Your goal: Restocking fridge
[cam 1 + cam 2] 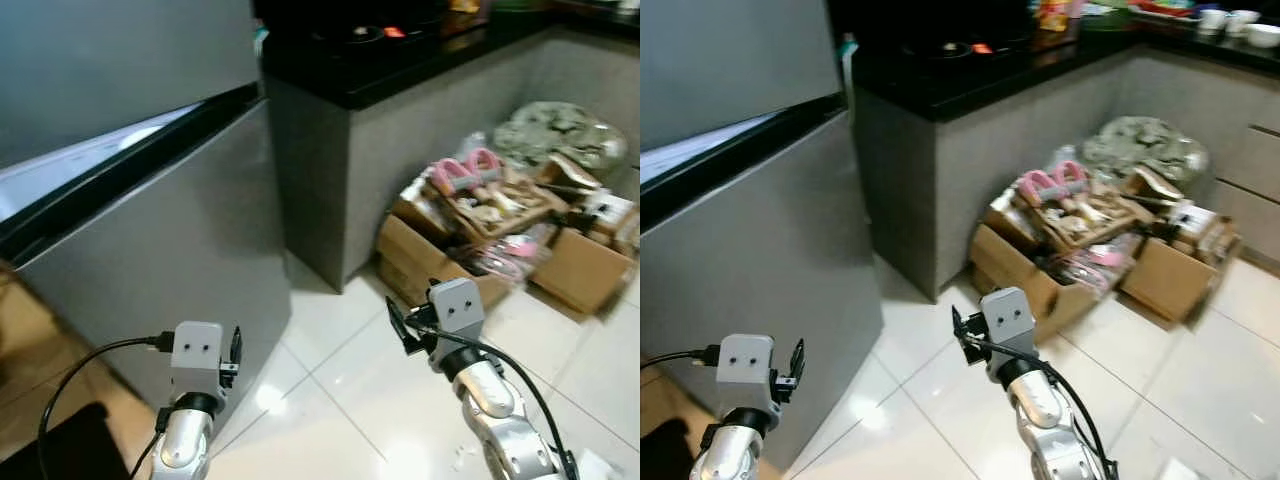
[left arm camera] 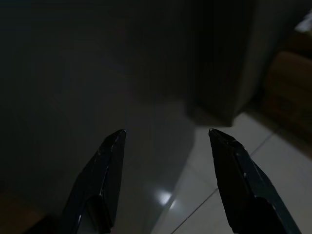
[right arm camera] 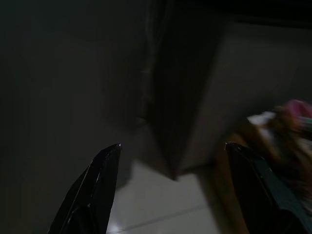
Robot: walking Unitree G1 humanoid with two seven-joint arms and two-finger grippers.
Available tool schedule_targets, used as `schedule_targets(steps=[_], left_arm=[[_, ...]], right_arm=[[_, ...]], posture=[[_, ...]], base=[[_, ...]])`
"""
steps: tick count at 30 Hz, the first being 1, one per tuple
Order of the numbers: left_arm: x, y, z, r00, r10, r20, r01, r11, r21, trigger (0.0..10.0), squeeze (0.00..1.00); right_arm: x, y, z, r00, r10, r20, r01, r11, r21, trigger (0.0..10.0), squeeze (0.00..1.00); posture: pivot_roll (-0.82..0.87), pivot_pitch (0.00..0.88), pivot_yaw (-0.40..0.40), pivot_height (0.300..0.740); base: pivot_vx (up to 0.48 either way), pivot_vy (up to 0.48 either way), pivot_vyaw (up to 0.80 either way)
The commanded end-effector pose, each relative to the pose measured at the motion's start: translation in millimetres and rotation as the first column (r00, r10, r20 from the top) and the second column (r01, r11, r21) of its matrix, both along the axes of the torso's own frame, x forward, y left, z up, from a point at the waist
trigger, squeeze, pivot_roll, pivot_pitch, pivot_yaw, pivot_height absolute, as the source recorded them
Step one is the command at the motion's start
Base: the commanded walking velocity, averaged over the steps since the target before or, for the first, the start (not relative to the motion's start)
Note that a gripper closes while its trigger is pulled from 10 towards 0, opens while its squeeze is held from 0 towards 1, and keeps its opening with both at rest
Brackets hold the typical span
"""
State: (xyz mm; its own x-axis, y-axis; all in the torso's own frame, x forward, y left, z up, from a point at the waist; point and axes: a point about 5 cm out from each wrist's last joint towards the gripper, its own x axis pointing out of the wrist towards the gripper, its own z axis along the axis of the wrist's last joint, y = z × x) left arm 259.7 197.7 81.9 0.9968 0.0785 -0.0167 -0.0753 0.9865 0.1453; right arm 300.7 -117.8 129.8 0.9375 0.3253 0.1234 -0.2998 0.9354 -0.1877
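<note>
I'm looking down at a white tiled floor [image 1: 350, 390] in a kitchen, with a dark counter [image 1: 400, 60] across the top of the frame. The grey fridge [image 1: 150, 250] fills the left side, upper door closed, lower door ajar, a black seam between them. Right of centre, cardboard boxes [image 1: 500, 240] piled with clutter sit against the counter base. My left gripper [image 2: 165, 141] hovers at lower left just before the fridge's lower door, fingers spread and empty. My right gripper [image 3: 170, 151] hangs lower centre over the tiles, likewise parted, holding nothing.
</note>
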Motion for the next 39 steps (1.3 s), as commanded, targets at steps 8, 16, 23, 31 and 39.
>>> schedule_targets(steps=[8,16,23,31,39], left_arm=[[-1.4,-2.6,2.9,0.998,0.008,-0.057,-0.010,0.999,-0.036,10.0,0.00],[-0.3,-3.4,0.5,0.997,0.005,-0.081,-0.008,0.999,-0.045,10.0,0.00],[0.8,-5.6,0.6,0.995,0.002,-0.100,-0.007,0.998,-0.057,10.0,0.00],[1.9,-7.7,-1.1,0.994,-0.006,-0.113,-0.002,0.998,-0.063,10.0,0.00],[4.2,-10.5,-2.8,0.991,-0.011,-0.130,0.002,0.997,-0.072,10.0,0.00]], right_arm=[[-1.0,-6.2,-7.5,0.999,-0.033,-0.027,0.032,0.999,-0.017,10.0,0.00],[-1.2,-5.8,-8.4,0.999,-0.037,-0.031,0.037,0.999,-0.015,10.0,0.00],[-1.2,-6.4,-9.1,0.999,-0.042,-0.032,0.041,0.999,-0.014,10.0,0.00],[-1.1,-7.5,-9.9,0.998,-0.045,-0.036,0.044,0.999,-0.016,10.0,0.00],[-0.7,-9.6,-11.8,0.997,-0.059,-0.056,0.059,0.998,0.001,10.0,0.00]], posture=[[-0.10,0.143,0.009,0.740],[-0.10,0.141,0.013,0.740],[-0.10,0.140,0.015,0.740],[-0.10,0.137,0.015,0.740],[-0.11,0.134,0.014,0.740]], base=[[0.000,0.000,0.80],[0.000,0.000,0.80],[0.000,0.000,0.80],[0.000,0.000,0.80],[0.000,0.000,0.58]])
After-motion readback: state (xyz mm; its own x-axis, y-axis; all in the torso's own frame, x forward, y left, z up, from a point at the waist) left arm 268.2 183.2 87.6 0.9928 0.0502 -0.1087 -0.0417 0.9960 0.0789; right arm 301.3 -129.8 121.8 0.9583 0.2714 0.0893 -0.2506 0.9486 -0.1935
